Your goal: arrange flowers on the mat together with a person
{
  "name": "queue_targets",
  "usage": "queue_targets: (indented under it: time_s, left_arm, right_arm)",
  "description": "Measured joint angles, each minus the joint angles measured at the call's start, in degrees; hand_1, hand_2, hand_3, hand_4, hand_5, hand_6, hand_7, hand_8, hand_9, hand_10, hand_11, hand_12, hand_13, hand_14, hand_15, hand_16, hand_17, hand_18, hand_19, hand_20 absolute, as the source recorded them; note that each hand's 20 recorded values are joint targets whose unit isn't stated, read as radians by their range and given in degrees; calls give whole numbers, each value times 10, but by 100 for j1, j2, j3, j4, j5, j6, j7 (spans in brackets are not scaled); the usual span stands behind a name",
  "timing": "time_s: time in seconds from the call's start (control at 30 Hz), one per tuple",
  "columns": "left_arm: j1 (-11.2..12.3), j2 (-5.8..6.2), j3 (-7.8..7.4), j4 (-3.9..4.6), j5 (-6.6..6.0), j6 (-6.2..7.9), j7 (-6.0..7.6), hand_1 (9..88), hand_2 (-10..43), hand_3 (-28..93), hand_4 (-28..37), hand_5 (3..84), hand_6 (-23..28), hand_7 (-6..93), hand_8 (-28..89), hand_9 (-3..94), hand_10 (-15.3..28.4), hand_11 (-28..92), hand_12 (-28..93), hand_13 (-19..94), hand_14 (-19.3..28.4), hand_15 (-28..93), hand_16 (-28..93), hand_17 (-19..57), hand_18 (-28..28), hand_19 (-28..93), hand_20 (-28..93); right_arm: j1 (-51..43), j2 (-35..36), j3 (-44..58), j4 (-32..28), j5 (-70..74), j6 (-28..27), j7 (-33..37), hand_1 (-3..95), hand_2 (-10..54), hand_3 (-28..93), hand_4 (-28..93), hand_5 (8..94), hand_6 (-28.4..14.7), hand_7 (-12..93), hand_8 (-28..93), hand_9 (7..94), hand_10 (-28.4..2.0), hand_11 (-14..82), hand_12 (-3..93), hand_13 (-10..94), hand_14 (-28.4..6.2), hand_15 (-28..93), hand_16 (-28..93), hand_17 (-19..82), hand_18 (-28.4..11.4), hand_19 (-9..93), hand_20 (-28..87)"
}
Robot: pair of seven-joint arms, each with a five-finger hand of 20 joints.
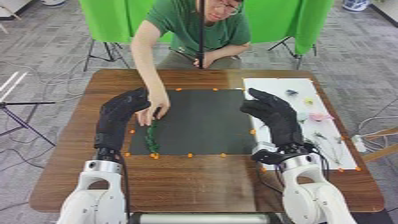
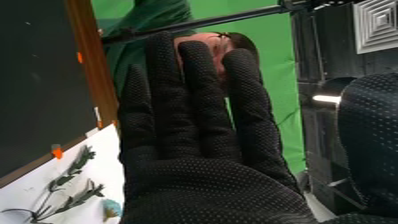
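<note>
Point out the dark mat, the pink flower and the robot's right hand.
Dark mat [image 1: 204, 120]: head view, its bare middle.
Pink flower [image 1: 321, 117]: head view, its petals.
Right hand [image 2: 204, 185]: right wrist view, below the fingers.

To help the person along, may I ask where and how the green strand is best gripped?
Probably pinch the green strand at its near end, from above and across its width: it lies long and narrow on the dark mat, running towards the robot, with the person's hand at its far end.
</note>
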Motion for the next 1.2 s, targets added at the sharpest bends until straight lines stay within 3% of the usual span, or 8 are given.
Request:
queue_targets:
  time_s: [0.4, 0.57, 0.7, 0.77, 0.83, 1.0, 1.1, 1.2]
  left_arm:
    - [-3, 109, -72, 24, 3, 52, 18, 328, 3, 627, -171, 522, 45, 180, -65, 522, 145, 238, 140, 420, 199, 310, -11, 102, 164, 239, 223]
    - [3, 115, -103, 25, 4, 56, 21, 328, 4, 628, -170, 521, 45, 179, -65, 521, 145, 238, 139, 420, 199, 310, -11, 102, 164, 236, 222]
    - [33, 115, -158, 12, 7, 89, 24, 330, 4, 627, -170, 525, 45, 181, -65, 522, 146, 239, 138, 422, 198, 310, -12, 103, 164, 236, 223]
    - [67, 115, -188, -2, 7, 144, 33, 331, 4, 628, -169, 526, 46, 181, -66, 522, 146, 239, 138, 423, 198, 311, -12, 103, 164, 236, 223]
    - [112, 110, -221, -26, 6, 200, 39, 331, 3, 628, -169, 526, 46, 181, -66, 522, 146, 239, 138, 424, 199, 312, -12, 103, 164, 237, 224]
    - [245, 109, -300, -97, 8, 253, 40, 332, 4, 628, -168, 526, 46, 181, -66, 523, 147, 240, 138, 422, 199, 312, -13, 103, 164, 238, 224]
    - [307, 109, -325, -122, 24, 259, 36, 331, 3, 628, -168, 527, 47, 182, -66, 522, 147, 241, 138, 422, 199, 312, -13, 103, 164, 238, 224]
    - [348, 109, -339, -139, 36, 269, 31, 331, 3, 628, -168, 524, 45, 181, -66, 523, 147, 241, 137, 422, 199, 313, -13, 103, 164, 237, 223]
  right_arm:
    - [-4, 3, 59, 0, -18, 3, -3, 147, 25, 764, -159, 540, -6, 148, -85, 600, -154, 109, 193, 516, -147, 212, 313, 213, -149, 220, 385]
    - [-8, 2, 238, -39, -168, -76, -50, 202, -51, 759, -161, 535, -4, 145, -85, 597, -151, 107, 193, 519, -144, 199, 312, 211, -151, 215, 379]
    - [-57, 33, 725, -280, -1078, -132, -223, 226, -94, 742, -206, 518, -2, 160, -80, 599, -142, 128, 207, 540, -135, 215, 323, 214, -151, 246, 397]
    - [-126, 124, 1009, -513, -1651, 20, -237, 224, -95, 736, -265, 508, -1, 180, -76, 604, -134, 181, 236, 556, -131, 262, 307, 217, -152, 297, 412]
    - [-226, 304, 1194, -761, -2093, 505, -183, 235, -95, 700, -280, 511, -9, 192, -70, 607, -132, 230, 262, 573, -127, 303, 300, 220, -154, 345, 426]
    - [-424, 852, 1394, -1075, -3274, 2221, 700, 285, -95, 671, -283, 559, -18, 222, -61, 637, -120, 304, 303, 630, -111, 405, 294, 248, -160, 446, 454]
    - [-541, 975, 1768, -1108, -4282, 2125, 1527, 317, -95, 666, -282, 594, -13, 238, -62, 666, -117, 318, 306, 658, -109, 443, 296, 263, -162, 474, 463]
    - [-739, 1073, 2115, -1140, -5158, 1334, 2018, 345, -95, 670, -283, 629, -2, 253, -65, 700, -109, 323, 305, 680, -104, 465, 299, 275, -166, 497, 471]
